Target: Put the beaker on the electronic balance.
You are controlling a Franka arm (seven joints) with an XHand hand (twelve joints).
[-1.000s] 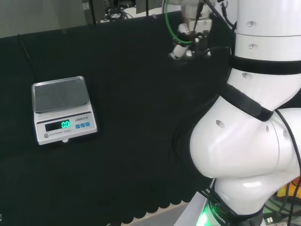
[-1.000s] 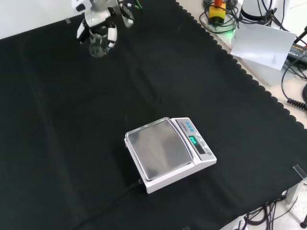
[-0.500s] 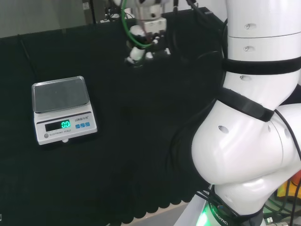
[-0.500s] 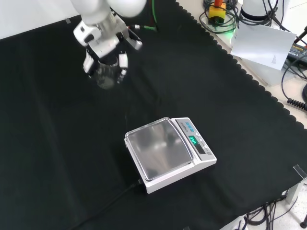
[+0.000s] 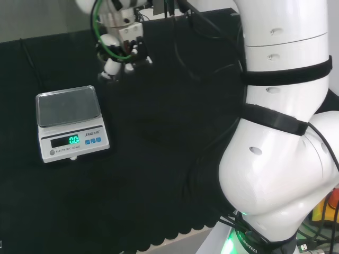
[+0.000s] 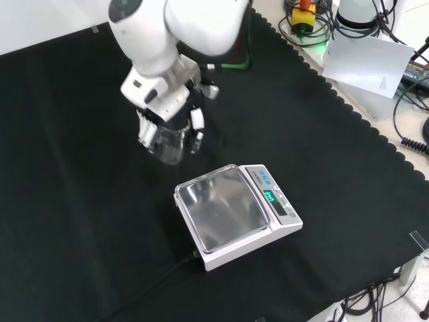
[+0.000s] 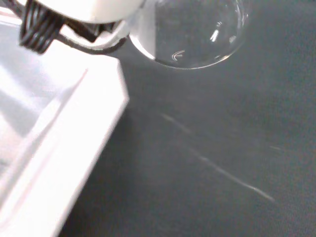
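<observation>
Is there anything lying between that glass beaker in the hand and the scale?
Nothing: in the front view only bare black cloth separates the beaker from the balance.

Bench under black cloth [image 6: 80,201], scalloped hem along its edge at 12 to 3 o'clock in front view. One item rests on it: white electronic balance [image 6: 236,215], steel pan, lit green display facing 3 o'clock. Black cable [image 6: 144,288] runs from it toward 7 o'clock. In head view, balance [image 5: 70,123] at 9 o'clock.
</observation>
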